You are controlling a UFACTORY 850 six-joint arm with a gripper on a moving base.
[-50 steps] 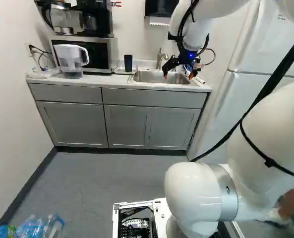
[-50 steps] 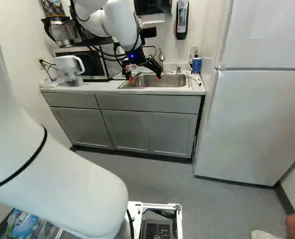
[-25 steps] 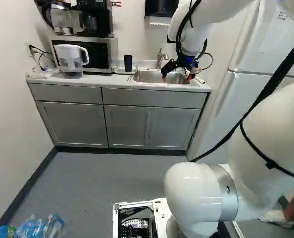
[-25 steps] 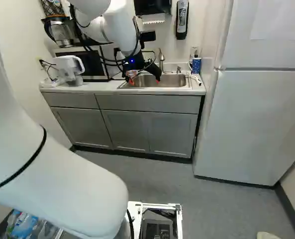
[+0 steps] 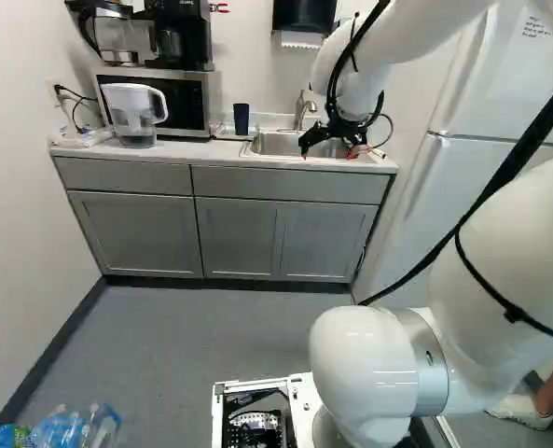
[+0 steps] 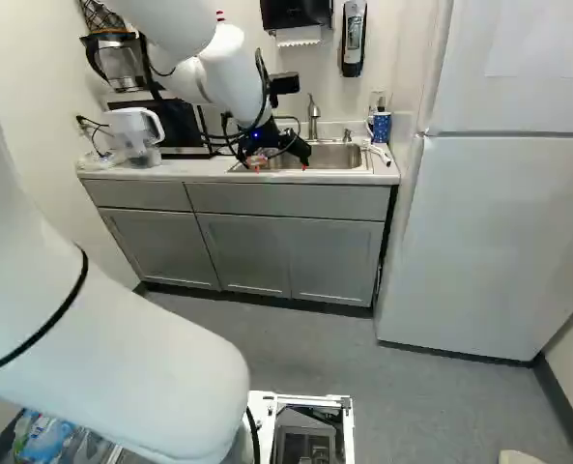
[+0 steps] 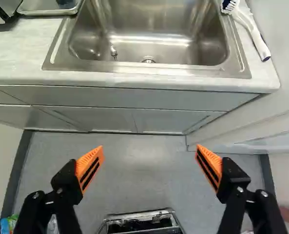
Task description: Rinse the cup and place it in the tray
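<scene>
The white refrigerator (image 6: pixel 499 242) is the biggest thing here, off to one side of the gripper (image 5: pixel 328 152). Ahead of the gripper runs the light tabletop (image 6: pixel 199 166), with gray cabinets (image 5: pixel 285 241) under it. Set into that tabletop, straight ahead of the gripper, is the steel sink (image 7: pixel 61 58) — a faucet (image 5: pixel 301 107) rises behind it. The microwave (image 5: pixel 185 101) sits past the sink, on the side away from the refrigerator.

The gripper itself is spread wide open, its 2 fingers well apart, with an orange pad (image 7: pixel 91 165) on each. Between those 2 pads the gray floor (image 7: pixel 139 161) shows, and both fingers are apart from the sink and the tabletop.

Beyond the sink's microwave side lies the tray (image 7: pixel 34 9), ahead of the gripper and off to that side. A white pitcher (image 5: pixel 131 107) is farther that way, in front of the microwave. The 1 dark cup (image 5: pixel 241 119) stands upright in the tray, well apart from the fingers. Smaller still, a brush (image 7: pixel 254 36) lies ahead of the gripper at the sink's refrigerator side — white handle, dark bristles.
</scene>
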